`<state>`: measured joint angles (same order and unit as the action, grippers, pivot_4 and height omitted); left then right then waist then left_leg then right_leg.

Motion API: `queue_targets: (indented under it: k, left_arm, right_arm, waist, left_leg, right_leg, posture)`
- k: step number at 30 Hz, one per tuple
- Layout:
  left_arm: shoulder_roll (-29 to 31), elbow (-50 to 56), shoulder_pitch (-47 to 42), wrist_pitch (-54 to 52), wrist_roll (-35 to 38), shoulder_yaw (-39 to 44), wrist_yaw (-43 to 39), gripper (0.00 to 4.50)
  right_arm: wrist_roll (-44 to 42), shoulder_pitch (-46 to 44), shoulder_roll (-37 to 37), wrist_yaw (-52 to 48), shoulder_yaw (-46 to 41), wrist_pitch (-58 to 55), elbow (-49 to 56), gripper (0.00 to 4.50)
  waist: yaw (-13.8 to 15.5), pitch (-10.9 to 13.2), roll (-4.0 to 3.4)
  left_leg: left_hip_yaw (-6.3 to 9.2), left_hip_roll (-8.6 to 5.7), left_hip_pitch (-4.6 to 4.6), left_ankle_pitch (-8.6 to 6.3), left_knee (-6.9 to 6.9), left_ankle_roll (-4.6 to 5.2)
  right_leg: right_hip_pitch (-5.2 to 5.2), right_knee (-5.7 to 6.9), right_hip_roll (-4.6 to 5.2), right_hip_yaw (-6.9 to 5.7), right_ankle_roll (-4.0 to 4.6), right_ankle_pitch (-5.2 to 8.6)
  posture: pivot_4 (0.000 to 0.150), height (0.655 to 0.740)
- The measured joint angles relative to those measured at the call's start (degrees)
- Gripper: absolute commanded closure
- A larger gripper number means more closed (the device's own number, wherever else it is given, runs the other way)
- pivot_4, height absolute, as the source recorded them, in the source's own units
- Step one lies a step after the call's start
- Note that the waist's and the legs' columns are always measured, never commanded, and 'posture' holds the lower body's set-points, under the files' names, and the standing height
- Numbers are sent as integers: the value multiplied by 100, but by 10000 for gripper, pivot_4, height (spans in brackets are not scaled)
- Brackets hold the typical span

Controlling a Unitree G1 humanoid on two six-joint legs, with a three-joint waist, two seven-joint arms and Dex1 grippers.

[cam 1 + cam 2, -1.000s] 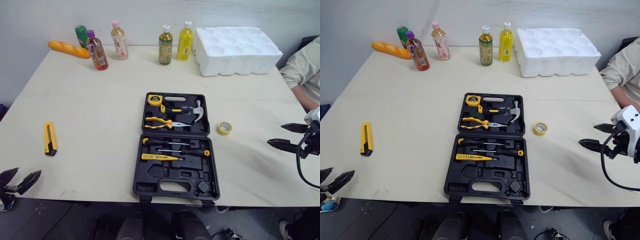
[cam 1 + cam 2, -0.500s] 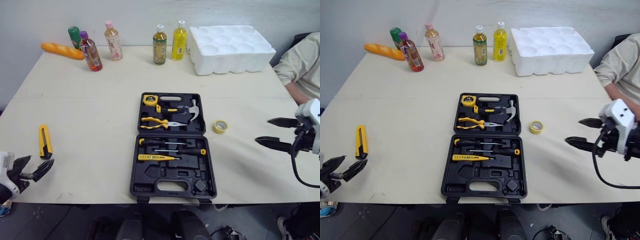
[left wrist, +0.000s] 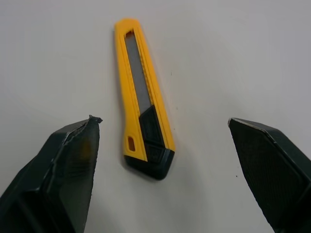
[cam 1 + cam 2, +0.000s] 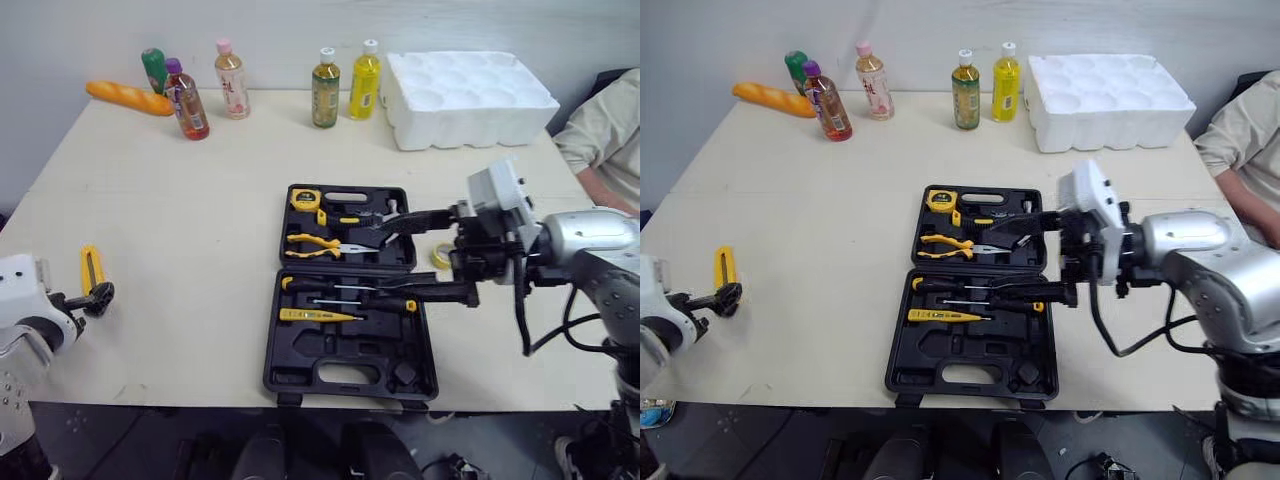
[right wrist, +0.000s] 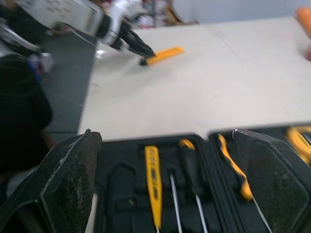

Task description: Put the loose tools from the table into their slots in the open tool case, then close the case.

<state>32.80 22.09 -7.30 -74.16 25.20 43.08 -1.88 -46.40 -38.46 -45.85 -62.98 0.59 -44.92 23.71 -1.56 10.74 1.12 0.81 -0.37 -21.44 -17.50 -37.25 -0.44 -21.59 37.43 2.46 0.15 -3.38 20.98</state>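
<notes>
A pale cream table (image 4: 200,200) stands against a plain light wall (image 4: 280,25), with dark floor (image 4: 130,440) below its near edge. A person's beige sleeve (image 4: 605,130) shows at the table's far right.

Along the back of the table are five bottles (image 4: 326,87), one orange loaf (image 4: 125,97) at the left end of the row, and one white foam tray (image 4: 480,125) to the right.

The one black case (image 4: 350,378) lies open at mid-table, lid half farther away. In the lid half sit one yellow tape measure (image 4: 309,198) and one pair of yellow-handled pliers (image 4: 315,243). In the near half lie two screwdrivers (image 4: 305,284) and one yellow tester (image 4: 310,314).

Two loose items are on the table. One is a yellow tape roll (image 4: 438,258) just to the right of the case, partly hidden behind the right arm. The other is a yellow knife (image 3: 143,97) near the left edge, well apart from the case.

The left gripper (image 3: 164,121) is at the knife, its fingers spread wide on either side of the black end and not touching it. The right gripper (image 4: 390,253) hangs over the case from the right, fingers released and wide apart, holding nothing.
</notes>
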Motion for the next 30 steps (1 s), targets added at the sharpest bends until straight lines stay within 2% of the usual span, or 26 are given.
queue_targets:
  k: [6,18,21,26,27,30]
  left_arm:
    - [364,-931,-454,310,-347,-581,-53,400]
    - [230,-1916,-1098,559,-705,-817,169,400]
    - [241,-2018,-1167,592,-726,-840,164,7646]
    - [241,-2061,-1255,615,-742,-964,164,28743]
    - [244,-2060,-1262,608,-746,-975,164,31732]
    - [265,-2050,-1238,639,-761,-1021,159,31707]
  right_arm:
    - [-29,-132,364,150,98,-18,-120,0]
    - [-66,-95,670,678,113,-56,80,0]
    - [-66,-93,660,717,113,-59,82,0]
    - [-64,-6,584,810,85,-60,109,0]
    - [-64,26,580,825,75,-60,117,0]
    - [-60,93,555,861,73,-60,158,0]
  waist:
    - [39,0,5]
    - [-3,-1,3]
    - [-1,-2,3]
    - [-14,-2,3]
    - [-16,-2,2]
    - [-20,-2,2]
  left_leg:
    - [9,0,1,-1,2,5]
    - [4,0,17,1,8,0]
    - [5,0,18,2,10,-2]
    - [4,0,18,3,11,-3]
    - [4,0,18,3,12,-4]
    - [3,0,18,3,13,-4]
  right_leg:
    - [-2,6,0,-6,0,0]
    - [-2,25,1,-3,0,0]
    - [-2,26,1,-3,1,0]
    - [-3,25,0,-2,0,0]
    - [-3,25,0,-1,0,0]
    - [-4,25,0,0,0,0]
  posture:
    - [1500,7400]
    - [1500,7400]
    - [1500,7400]
    - [1500,7400]
    - [1500,7400]
    - [1500,7400]
